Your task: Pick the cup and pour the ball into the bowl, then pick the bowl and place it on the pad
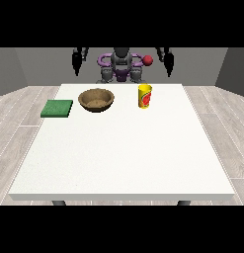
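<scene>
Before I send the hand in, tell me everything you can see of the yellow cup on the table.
The cup is yellow with a red mark on its side, smooth like plastic, slightly wider at the rim than at the base. It stands upright on the white table toward the robot's edge, at the view's right of the brown bowl and apart from it. Only the table touches it; both hands are raised well clear. Its mouth is open upward, but the ball is not inside; it is in the air above the cup.

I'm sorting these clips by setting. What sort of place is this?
Probably a bare test room for tabletop handling: a white table on a wood-plank floor with grey walls, holding only a bowl, a cup and a green pad.
</scene>
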Available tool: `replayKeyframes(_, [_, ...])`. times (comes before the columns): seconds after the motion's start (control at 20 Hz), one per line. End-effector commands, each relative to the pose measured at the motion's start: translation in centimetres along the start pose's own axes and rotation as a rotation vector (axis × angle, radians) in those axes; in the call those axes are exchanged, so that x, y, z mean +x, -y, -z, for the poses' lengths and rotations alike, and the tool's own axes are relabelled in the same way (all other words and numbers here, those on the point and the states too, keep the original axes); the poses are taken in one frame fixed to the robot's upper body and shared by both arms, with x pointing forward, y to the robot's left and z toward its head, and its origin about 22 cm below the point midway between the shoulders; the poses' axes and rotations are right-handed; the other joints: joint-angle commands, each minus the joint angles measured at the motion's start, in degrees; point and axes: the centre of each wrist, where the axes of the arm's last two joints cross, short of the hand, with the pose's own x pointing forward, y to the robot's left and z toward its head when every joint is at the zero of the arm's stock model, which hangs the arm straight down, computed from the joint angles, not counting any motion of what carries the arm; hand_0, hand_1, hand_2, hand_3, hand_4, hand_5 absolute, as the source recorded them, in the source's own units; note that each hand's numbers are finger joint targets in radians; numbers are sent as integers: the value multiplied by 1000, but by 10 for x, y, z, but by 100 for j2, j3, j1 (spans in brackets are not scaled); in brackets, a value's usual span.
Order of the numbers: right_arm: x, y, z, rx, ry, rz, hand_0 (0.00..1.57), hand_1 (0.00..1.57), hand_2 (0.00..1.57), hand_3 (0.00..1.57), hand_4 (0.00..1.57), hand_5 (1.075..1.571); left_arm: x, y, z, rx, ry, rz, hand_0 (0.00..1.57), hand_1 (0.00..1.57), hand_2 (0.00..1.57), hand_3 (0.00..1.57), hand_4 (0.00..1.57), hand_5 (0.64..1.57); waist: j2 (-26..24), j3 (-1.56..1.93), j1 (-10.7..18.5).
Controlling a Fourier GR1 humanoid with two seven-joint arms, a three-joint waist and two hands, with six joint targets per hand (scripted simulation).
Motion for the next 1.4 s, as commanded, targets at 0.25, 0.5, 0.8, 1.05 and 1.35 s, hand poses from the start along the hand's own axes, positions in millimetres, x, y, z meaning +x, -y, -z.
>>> replayKeyframes(0.25, [33, 13, 3, -1, 14, -47, 0, 0, 0, 0, 0, 1569, 35, -10, 4, -15, 25, 42, 0, 0, 0, 0, 0, 1557, -1555, 75, -43])
replayKeyframes(0.5, [44, 93, -13, 64, 14, 24, 0, 0, 0, 0, 0, 1570, 67, -35, 12, 21, 89, -124, 0, 0, 0, 0, 0, 1554, -855, 89, -277])
replayKeyframes(0.8, [57, 81, -1, 36, 114, 43, 0, 0, 0, 0, 0, 1570, 68, -30, 18, 35, 215, -116, 0, 0, 0, 0, 0, 1544, -153, 89, -167])
replayKeyframes(1.05, [41, 68, 5, 58, 218, 58, 0, 0, 0, 0, 0, 1570, 44, -55, 35, 50, 307, -96, 0, 0, 0, 0, 0, 1528, 474, 88, -320])
replayKeyframes(1.35, [13, 74, 4, 48, 189, 52, 0, 0, 0, 0, 0, 1571, -7, -21, 32, 56, 292, -113, 0, 0, 0, 0, 0, 1526, 544, 89, -283])
